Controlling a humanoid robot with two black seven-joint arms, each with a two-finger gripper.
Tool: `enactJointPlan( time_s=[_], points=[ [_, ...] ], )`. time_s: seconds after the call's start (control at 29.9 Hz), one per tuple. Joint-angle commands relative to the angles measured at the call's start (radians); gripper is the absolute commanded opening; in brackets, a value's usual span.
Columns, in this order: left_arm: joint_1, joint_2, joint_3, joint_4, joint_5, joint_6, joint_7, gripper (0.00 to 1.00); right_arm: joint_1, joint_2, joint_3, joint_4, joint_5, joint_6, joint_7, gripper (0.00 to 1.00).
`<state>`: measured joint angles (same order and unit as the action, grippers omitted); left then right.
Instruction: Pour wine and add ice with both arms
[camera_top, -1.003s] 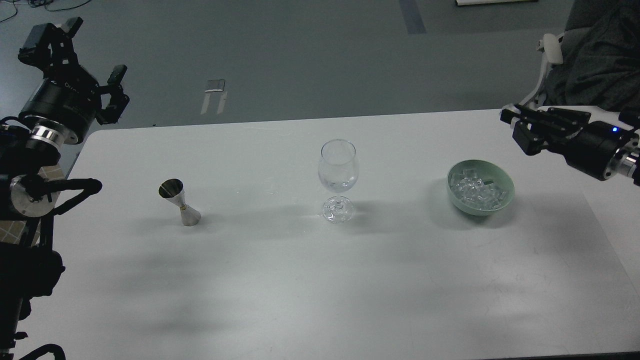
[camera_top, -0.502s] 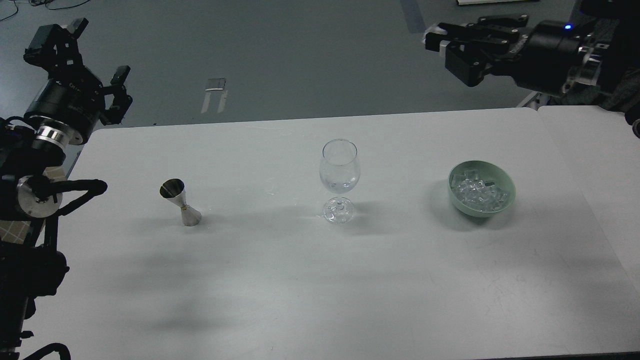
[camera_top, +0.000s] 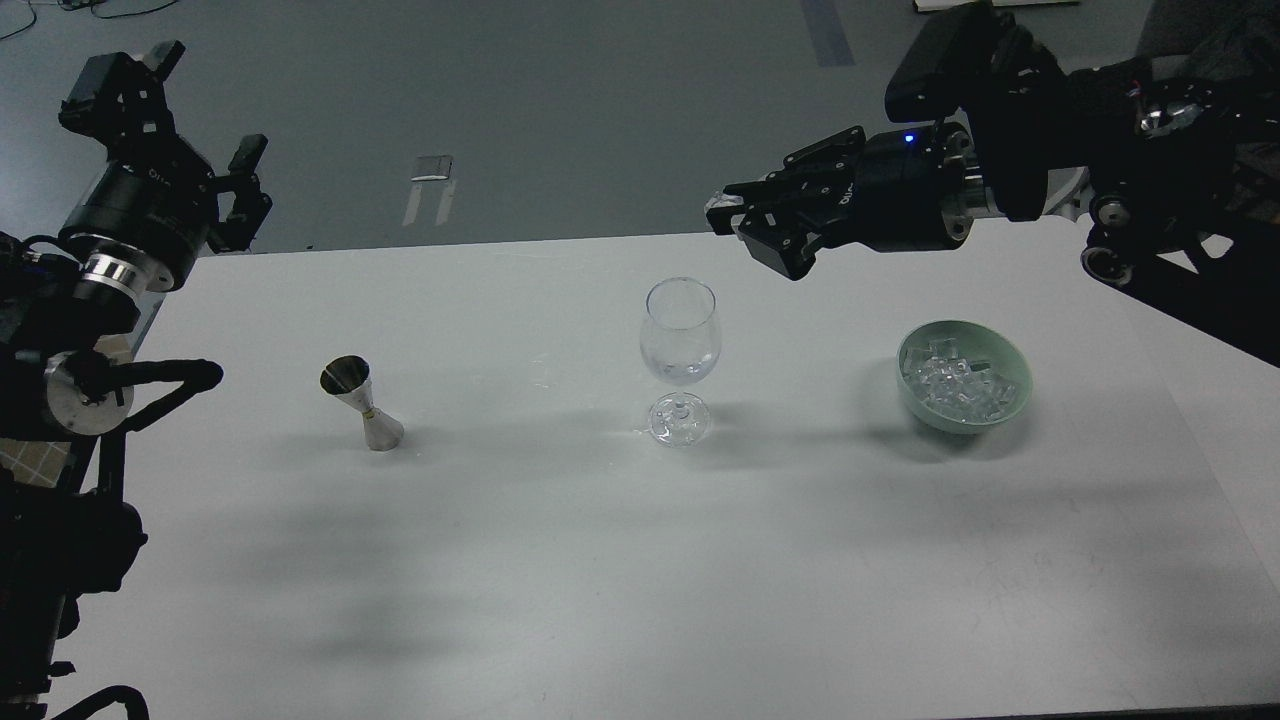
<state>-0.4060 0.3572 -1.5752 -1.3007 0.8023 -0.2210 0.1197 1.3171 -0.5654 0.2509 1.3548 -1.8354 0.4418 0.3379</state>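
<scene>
A clear wine glass (camera_top: 680, 345) stands at the table's middle with a small measure of clear wine (camera_top: 680, 372) at the bottom of its bowl. A steel jigger (camera_top: 362, 404) stands to its left. A green bowl (camera_top: 1008, 405) at the right holds a heap of ice cubes (camera_top: 955, 385). My right gripper (camera_top: 728, 212) hangs above and just right of the glass rim, its fingers close together on a small whitish ice cube. My left gripper (camera_top: 205, 105) is open and empty, raised beyond the table's far left corner.
The white table (camera_top: 600, 560) has its far edge just behind the glass. Its rounded left corner lies under my left arm. Grey floor lies beyond. A dark chair shows at the top right.
My right gripper has swung from beside the bowl up and leftward to above the glass. The left arm has barely shifted. Glass, jigger and bowl have not moved.
</scene>
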Motion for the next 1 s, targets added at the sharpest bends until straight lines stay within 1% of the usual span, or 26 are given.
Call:
enactJointPlan(
  time_s=[0.0, 0.07, 0.1, 0.2, 0.33, 0.43, 0.94, 0.97],
  points=[
    [0.004, -0.001, 0.000, 0.000, 0.000, 0.000, 0.000, 0.97, 0.036, 0.051, -0.028, -0.045, 0.002, 0.047, 0.006, 0.00],
    [0.003, -0.001, 0.000, 0.000, 0.000, 0.000, 0.000, 0.97, 0.048, 0.062, -0.033, -0.063, 0.002, 0.047, 0.013, 0.00],
    [0.003, 0.000, 0.000, 0.000, -0.002, 0.000, 0.000, 0.97, 0.060, 0.062, -0.036, -0.069, 0.002, 0.047, 0.032, 0.00],
    [0.001, 0.002, 0.000, 0.000, -0.002, 0.000, 0.000, 0.97, 0.088, 0.064, -0.059, -0.074, 0.004, 0.047, 0.062, 0.00],
    [0.004, -0.012, 0.000, 0.000, -0.002, 0.000, 0.000, 0.97, 0.097, 0.067, -0.082, -0.111, 0.005, 0.047, 0.069, 0.00],
    [0.003, -0.018, 0.000, 0.000, 0.000, 0.000, 0.000, 0.97, 0.099, 0.074, -0.108, -0.115, 0.005, 0.047, 0.091, 0.00],
    [0.003, -0.014, 0.000, 0.000, -0.002, 0.000, -0.002, 0.97, 0.082, 0.130, -0.117, -0.146, 0.005, 0.047, 0.090, 0.00],
    [0.003, -0.014, 0.000, 0.000, -0.002, 0.000, -0.002, 0.97, 0.076, 0.142, -0.117, -0.158, 0.005, 0.047, 0.090, 0.02]
  ],
)
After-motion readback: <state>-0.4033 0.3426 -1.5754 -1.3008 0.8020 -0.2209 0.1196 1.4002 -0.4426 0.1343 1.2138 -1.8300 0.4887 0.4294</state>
